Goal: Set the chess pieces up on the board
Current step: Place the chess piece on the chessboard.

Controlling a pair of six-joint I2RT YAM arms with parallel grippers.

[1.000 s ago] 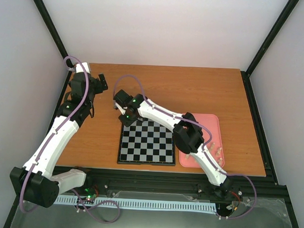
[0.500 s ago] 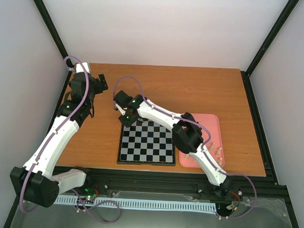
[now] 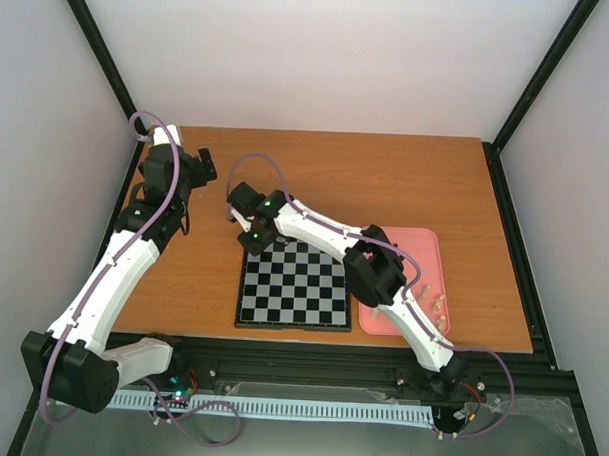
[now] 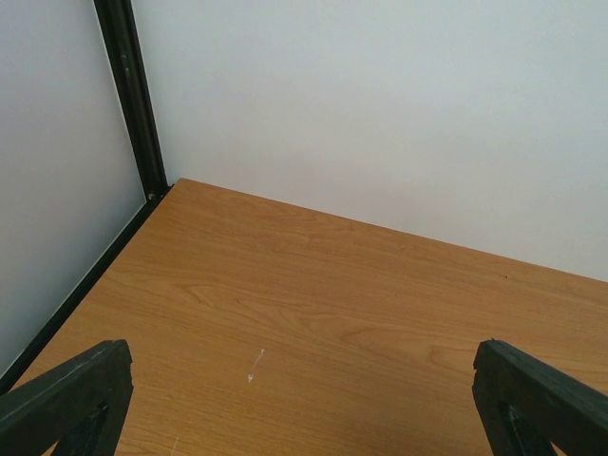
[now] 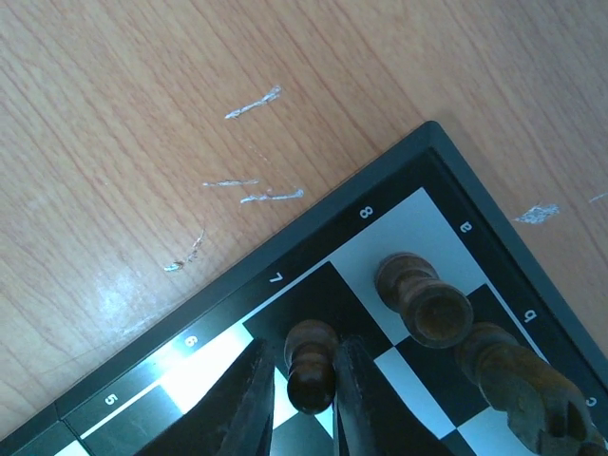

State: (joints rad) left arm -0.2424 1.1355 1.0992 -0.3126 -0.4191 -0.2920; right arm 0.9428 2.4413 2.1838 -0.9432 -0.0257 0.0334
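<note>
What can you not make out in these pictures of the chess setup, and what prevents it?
Top external: the board, far-left corner hidden under the right gripper.
Top external: pale pieces on the pink tray, too small to name.
Right wrist: rightmost dark piece, cut off by the frame edge.

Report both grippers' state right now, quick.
Left gripper: open, fingers wide apart, holding nothing.
Right gripper: opening around a dark pawn at the corner of the board.
</note>
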